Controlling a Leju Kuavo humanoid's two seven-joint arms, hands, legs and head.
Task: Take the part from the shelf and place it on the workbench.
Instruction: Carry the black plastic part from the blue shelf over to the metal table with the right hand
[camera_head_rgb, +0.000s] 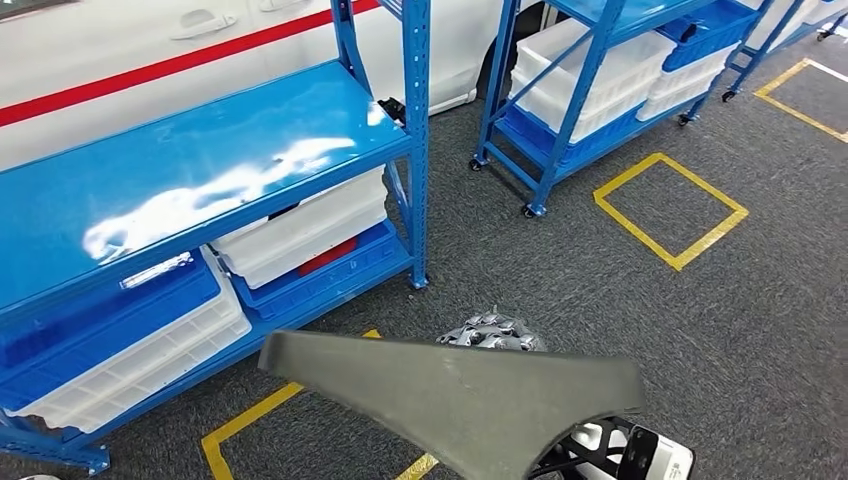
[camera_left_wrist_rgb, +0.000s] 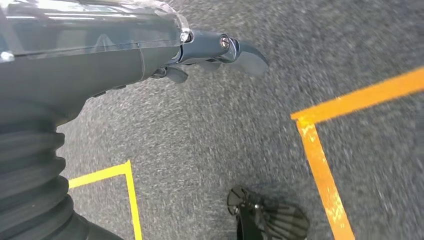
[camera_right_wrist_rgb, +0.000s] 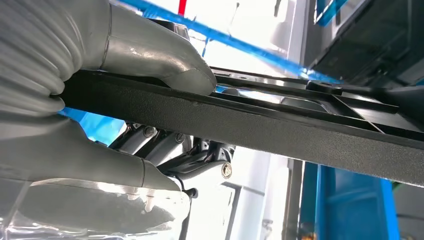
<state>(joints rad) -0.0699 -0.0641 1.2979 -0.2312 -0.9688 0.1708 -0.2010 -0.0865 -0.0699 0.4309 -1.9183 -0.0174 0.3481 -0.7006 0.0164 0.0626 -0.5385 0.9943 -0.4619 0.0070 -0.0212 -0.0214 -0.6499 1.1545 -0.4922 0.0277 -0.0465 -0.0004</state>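
Observation:
The part (camera_head_rgb: 470, 395) is a wide, dark grey, curved panel, held low in front of me above the carpet in the head view. My right hand (camera_head_rgb: 492, 331) grips its far edge, and its silver fingers show just behind the panel. Up close in the right wrist view, the right hand (camera_right_wrist_rgb: 125, 50) clamps the part's (camera_right_wrist_rgb: 280, 125) textured rim, with the thick thumb on one face and the fingers (camera_right_wrist_rgb: 165, 150) on the other. My left hand (camera_left_wrist_rgb: 210, 52) hangs over the floor with nothing in it and its fingers loosely apart.
A blue shelf (camera_head_rgb: 180, 170) with a glossy top stands at left, with white bins (camera_head_rgb: 300, 230) below. A second blue rack on casters (camera_head_rgb: 600, 90) is at the upper right. A white vehicle side (camera_head_rgb: 120, 60) lies behind. Yellow tape squares (camera_head_rgb: 670, 210) mark the grey carpet.

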